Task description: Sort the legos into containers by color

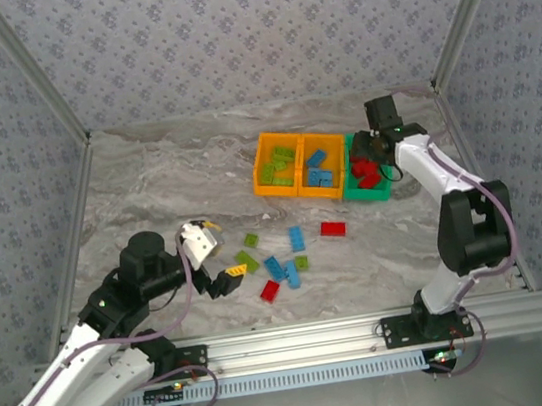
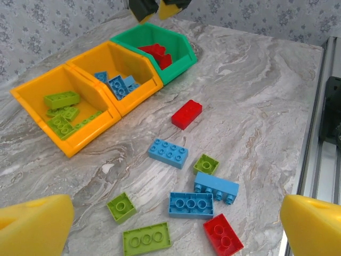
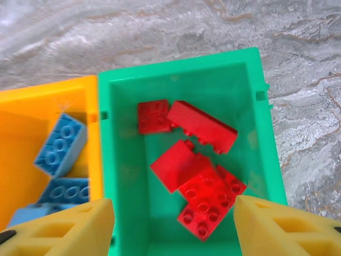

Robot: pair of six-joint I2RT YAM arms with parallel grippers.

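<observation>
Yellow pads of the left gripper at the bottom corners of the left wrist view, spread wide with nothing between them, hovering above the loose bricks. Eight of these scattered on the marble-patterned table: two red, three blue, three lime green, some just beside each other.

Beyond them, three bins in a row, walls touching. Left orange bin holding green bricks; middle orange bin holding blue bricks; green bin at the right end holding red bricks, about five, piled loosely.

Right gripper directly over the green bin, pads likewise apart and empty.

Seen from the top view, left arm reaching in from the near left corner, right arm bent over the row's right end from the near right side — metal rail along the near edge, patterned walls on three sides.
</observation>
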